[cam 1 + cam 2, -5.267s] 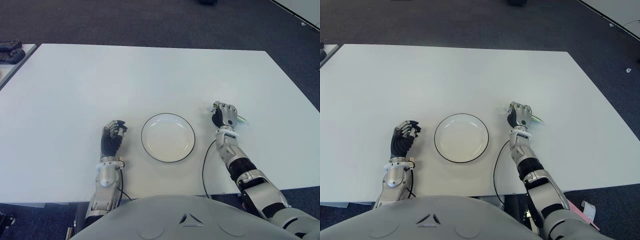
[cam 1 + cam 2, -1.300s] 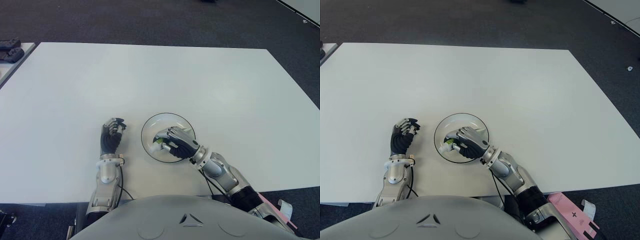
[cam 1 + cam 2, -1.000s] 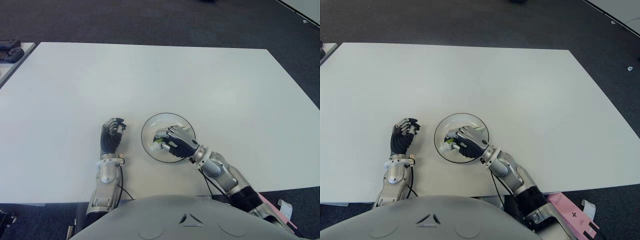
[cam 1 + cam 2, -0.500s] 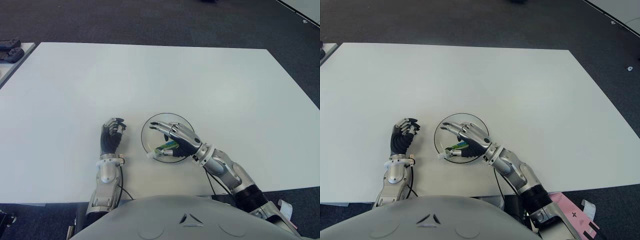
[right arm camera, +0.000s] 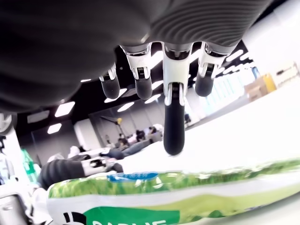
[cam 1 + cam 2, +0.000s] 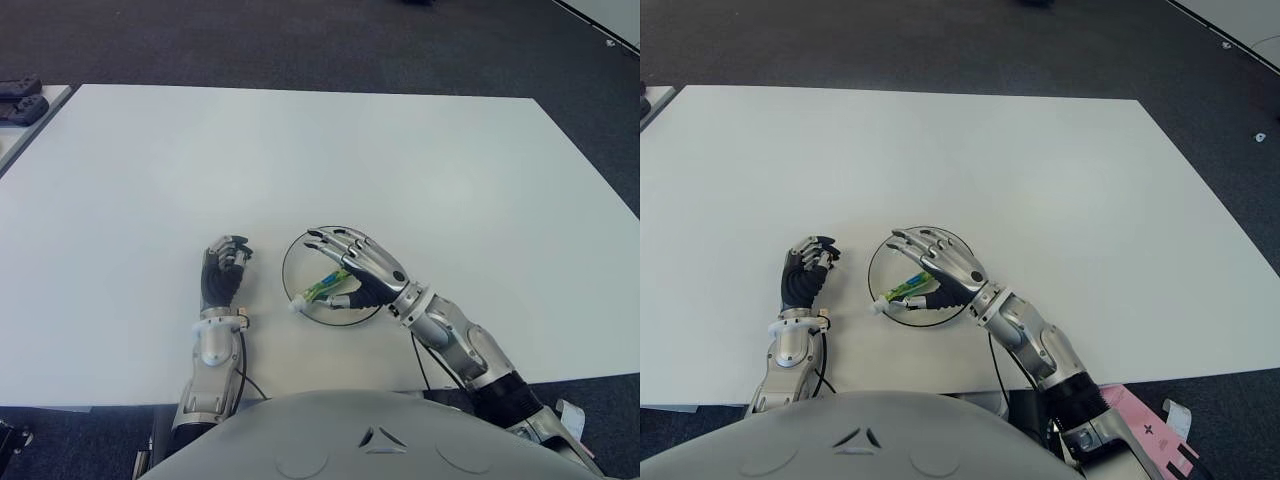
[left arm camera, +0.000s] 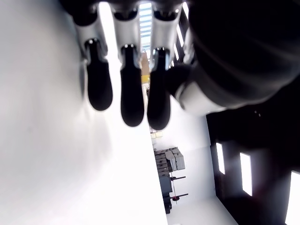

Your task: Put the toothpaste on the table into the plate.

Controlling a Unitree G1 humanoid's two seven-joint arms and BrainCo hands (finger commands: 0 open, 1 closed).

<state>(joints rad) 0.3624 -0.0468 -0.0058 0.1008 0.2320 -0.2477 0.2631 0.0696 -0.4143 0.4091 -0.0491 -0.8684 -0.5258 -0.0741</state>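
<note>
White surface [image 6: 300, 150]: toothpaste [image 6: 325, 287] has been released onto the plate [image 6: 297, 258] beneath spread right-hand fingers [image 6: 335, 242]; left hand [image 6: 222, 275] curled, empty.

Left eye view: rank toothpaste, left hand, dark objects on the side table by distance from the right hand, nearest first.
1. toothpaste: just under the open right hand, lying across the plate rim.
2. left hand: left of the plate.
3. dark objects: far left, on the side table.
</note>
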